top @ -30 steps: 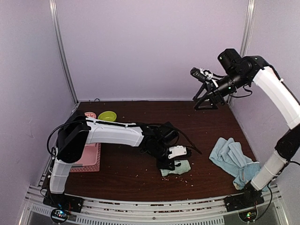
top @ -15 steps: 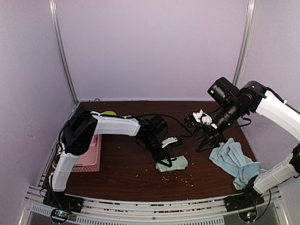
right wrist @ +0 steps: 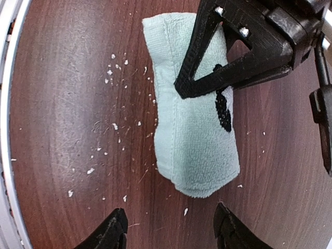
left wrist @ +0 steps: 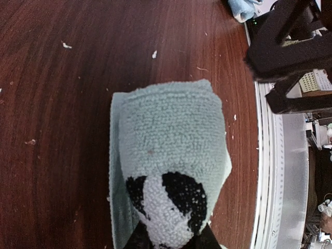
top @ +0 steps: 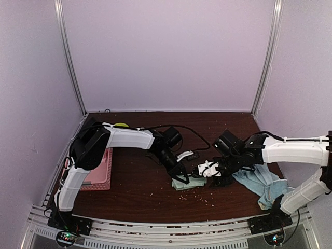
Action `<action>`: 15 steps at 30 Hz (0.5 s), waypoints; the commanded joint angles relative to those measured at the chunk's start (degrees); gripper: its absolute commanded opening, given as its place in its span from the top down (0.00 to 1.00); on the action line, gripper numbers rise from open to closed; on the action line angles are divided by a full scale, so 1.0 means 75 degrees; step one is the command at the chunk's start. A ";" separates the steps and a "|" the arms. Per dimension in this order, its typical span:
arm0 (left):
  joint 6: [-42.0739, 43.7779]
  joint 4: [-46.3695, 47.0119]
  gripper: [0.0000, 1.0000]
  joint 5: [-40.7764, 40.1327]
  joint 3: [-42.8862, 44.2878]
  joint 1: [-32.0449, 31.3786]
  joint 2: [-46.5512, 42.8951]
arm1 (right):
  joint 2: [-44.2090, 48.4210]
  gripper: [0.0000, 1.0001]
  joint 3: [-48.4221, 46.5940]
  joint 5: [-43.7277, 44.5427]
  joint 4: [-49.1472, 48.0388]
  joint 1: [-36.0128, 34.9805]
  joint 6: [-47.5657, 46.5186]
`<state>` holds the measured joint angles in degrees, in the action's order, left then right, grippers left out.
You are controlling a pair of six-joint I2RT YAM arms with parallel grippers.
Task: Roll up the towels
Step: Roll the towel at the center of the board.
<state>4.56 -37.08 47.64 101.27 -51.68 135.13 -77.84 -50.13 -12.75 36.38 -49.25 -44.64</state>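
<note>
no readable text; the mint towel (left wrist: pixel 171 140) bears only a dark mark (left wrist: pixel 184 194).

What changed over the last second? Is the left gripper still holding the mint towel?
The right gripper swung down from high at the far right corner to the table's middle. It now sits open just off the end of the mint green towel. The left gripper stays shut on that rolled towel. The blue towels and pink basket are unchanged.
</note>
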 commanded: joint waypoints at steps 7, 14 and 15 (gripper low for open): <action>0.0098 -0.0505 1.00 -0.0302 -0.0089 0.0149 0.0618 | -0.1033 0.40 0.0165 0.0159 -0.1881 -0.0089 -0.0720; 0.0296 -0.0595 0.93 -0.0381 -0.0069 0.0199 0.0601 | -0.2080 0.48 -0.0031 -0.0072 -0.1794 -0.0091 -0.1121; 0.0307 -0.0598 0.89 -0.0432 -0.0091 0.0199 0.0552 | -0.2276 0.54 -0.0128 -0.0129 -0.1677 -0.0089 -0.1125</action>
<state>4.64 -37.54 50.11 101.71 -50.70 136.09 -90.61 -49.47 -12.03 22.26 -49.60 -51.22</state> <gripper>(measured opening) 0.176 0.536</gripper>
